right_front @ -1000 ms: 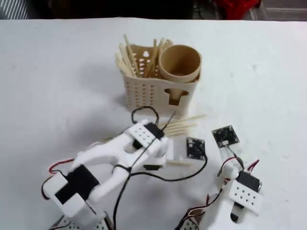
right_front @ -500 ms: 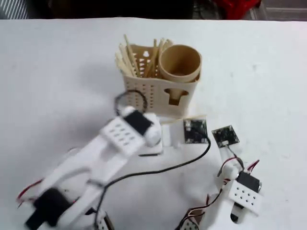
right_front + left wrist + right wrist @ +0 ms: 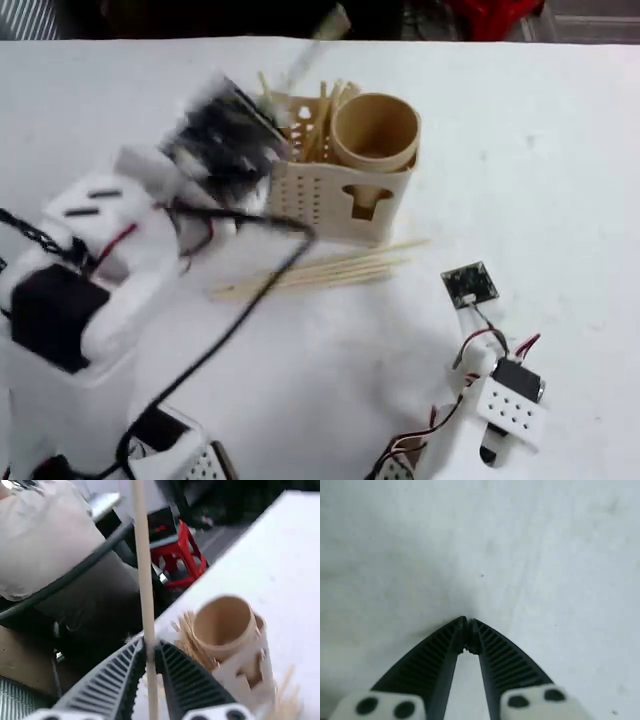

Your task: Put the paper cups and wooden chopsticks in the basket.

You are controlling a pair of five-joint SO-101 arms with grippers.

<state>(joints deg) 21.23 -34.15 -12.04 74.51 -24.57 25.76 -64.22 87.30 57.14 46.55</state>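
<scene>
A white table carries a cream perforated basket, already loaded with a tan paper cup and a sheaf of wooden chopsticks. The left gripper, raised beside the basket, is clamped on a single pale chopstick standing upright between its jaws, with the cup just beyond its tips. Several loose chopsticks lie flat between the two grippers. The right gripper, jaws pressed together, points at the tabletop.

a cream basket dotted with holes, a tan paper cup, pale wooden chopsticks, a white table.
</scene>
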